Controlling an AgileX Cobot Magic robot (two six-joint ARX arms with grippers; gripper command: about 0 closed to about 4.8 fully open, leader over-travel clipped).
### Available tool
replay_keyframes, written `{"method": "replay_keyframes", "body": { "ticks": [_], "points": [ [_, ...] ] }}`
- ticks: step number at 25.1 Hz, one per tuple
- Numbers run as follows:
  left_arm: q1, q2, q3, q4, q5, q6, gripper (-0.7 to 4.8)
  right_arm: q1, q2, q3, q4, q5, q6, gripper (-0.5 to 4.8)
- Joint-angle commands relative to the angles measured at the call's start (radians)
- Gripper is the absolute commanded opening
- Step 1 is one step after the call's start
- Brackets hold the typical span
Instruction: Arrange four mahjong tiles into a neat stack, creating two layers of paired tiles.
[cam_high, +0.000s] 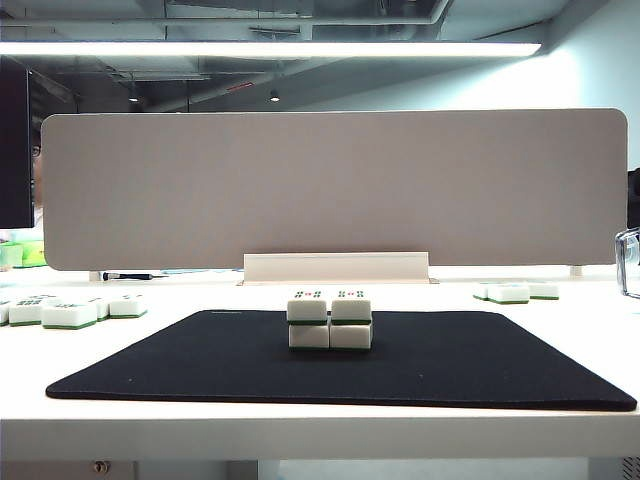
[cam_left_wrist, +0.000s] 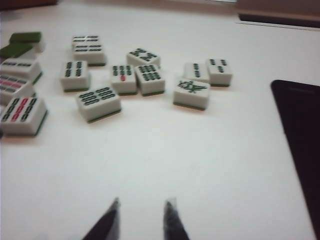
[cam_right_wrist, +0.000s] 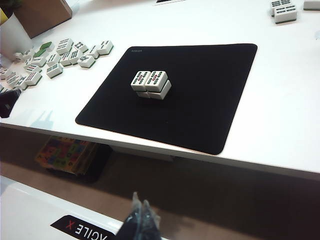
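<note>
While the stack (cam_high: 330, 320) sits whole, both end effectors, left (cam_left_wrist: 141, 210) and right (cam_right_wrist: 141, 209), show cropped, only the right clenched

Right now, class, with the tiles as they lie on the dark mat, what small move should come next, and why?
Probably none beyond parking both arms: the white-and-green mahjong tile stack already stands two wide, two high on the black mat. The left end effector is slightly open, the right end effector is shut, and both are clear.
</note>
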Motion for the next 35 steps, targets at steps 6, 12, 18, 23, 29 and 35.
{"method": "replay_keyframes", "body": {
  "ticks": [6, 12, 18, 23, 29, 35],
  "points": [
    [0.028, -0.114, 0.005, -0.106, 0.006, -0.010, 1.11, 0.000, -0.012, 0.003, 0.010, -0.002, -0.003, -0.01],
    [0.027, -0.190, 0.004, -0.101, 0.069, 0.008, 1.11, 0.000, -0.012, 0.003, 0.010, -0.002, -0.003, -0.01],
    [0.026, -0.191, 0.004, -0.106, 0.112, 0.008, 1.11, 0.000, -0.012, 0.003, 0.010, -0.002, -0.003, -0.01],
    [0.026, -0.191, 0.004, -0.106, 0.112, 0.008, 1.11, 0.000, -0.012, 0.003, 0.010, -0.002, -0.003, -0.01],
    [0.026, -0.191, 0.004, -0.106, 0.112, 0.008, 1.11, 0.000, -0.012, 0.003, 0.010, -0.002, -0.003, -0.01],
    [0.026, -0.191, 0.004, -0.106, 0.112, 0.008, 1.11, 0.000, -0.012, 0.003, 0.010, -0.002, -0.003, -0.01]
  ]
}}
